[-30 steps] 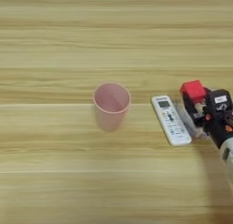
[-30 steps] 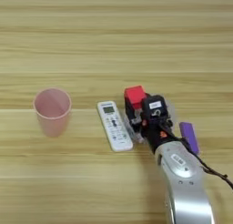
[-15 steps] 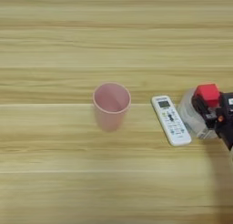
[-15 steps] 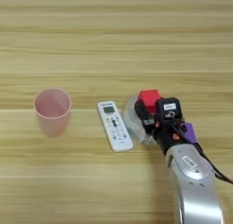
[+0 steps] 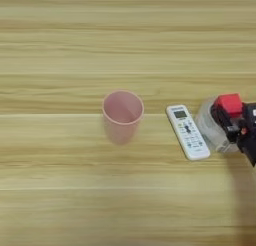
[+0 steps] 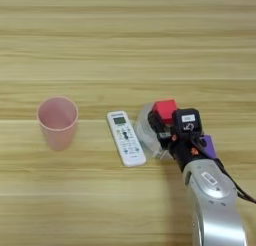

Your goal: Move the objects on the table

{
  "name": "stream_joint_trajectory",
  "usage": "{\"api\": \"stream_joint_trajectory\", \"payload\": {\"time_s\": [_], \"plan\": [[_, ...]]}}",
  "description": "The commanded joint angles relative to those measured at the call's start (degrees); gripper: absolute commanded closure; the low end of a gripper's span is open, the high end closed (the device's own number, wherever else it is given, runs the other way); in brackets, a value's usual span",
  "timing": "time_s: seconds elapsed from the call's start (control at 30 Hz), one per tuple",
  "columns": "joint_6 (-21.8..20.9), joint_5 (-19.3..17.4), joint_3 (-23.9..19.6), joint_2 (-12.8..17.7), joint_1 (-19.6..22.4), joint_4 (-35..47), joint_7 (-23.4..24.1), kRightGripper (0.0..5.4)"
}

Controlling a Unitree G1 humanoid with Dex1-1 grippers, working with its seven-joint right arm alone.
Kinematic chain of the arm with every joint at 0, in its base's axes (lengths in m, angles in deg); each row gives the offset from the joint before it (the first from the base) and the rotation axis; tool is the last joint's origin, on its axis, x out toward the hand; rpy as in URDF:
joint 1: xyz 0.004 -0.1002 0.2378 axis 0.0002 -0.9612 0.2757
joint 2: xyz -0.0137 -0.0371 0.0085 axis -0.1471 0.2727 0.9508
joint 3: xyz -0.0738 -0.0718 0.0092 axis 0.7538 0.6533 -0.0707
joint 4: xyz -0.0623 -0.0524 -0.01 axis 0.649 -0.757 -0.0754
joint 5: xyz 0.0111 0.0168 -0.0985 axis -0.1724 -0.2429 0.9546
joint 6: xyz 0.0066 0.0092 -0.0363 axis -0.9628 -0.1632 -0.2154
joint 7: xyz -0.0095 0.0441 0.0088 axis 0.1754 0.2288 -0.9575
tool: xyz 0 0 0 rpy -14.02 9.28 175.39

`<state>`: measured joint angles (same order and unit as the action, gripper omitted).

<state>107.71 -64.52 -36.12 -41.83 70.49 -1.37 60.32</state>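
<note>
Table [image 6: 125, 35]: a light-brown wood-grain top with long plank lines is seen filling both views.
Cup [image 6: 58, 121]: a pink cup is stood upright and empty, well apart to the left of the other things.
Remote control [image 6: 126, 138]: a slim white remote with a small screen is laid flat, just left of the tape roll.
Tape roll [image 6: 148, 130]: a wide roll of clear tape is set beside the remote; its right half is hidden by the gripper.
Red cube [image 6: 165, 110]: the cube is held over the tape roll, at the roll's right side.
Right gripper [image 6: 162, 121]: the two black fingers are pressed against the red cube, which is pinched between them.
Purple item [image 6: 208, 146]: a small purple thing is partly hidden behind the wrist; what it is cannot be told.
Risk: the tape roll could be knocked into the remote if the fingers are lowered against its wall.
Risk: if released over the rim, the cube could tip off or drop into the core.
</note>
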Motion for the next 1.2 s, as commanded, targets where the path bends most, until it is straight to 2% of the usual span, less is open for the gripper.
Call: {"api": "stream_joint_trajectory", "payload": {"time_s": [0.03, 1.07, 1.2], "plan": [[1.04, 0.26, -0.51, 1.7, 0.46, 1.34, 0.74, 3.16], [4.57, -0.89, -1.55, 2.74, -0.93, 4.9, -0.07, 3.17], [5.95, -2.09, -1.91, 2.8, -1.25, 6.44, -0.62, 3.17]]}}
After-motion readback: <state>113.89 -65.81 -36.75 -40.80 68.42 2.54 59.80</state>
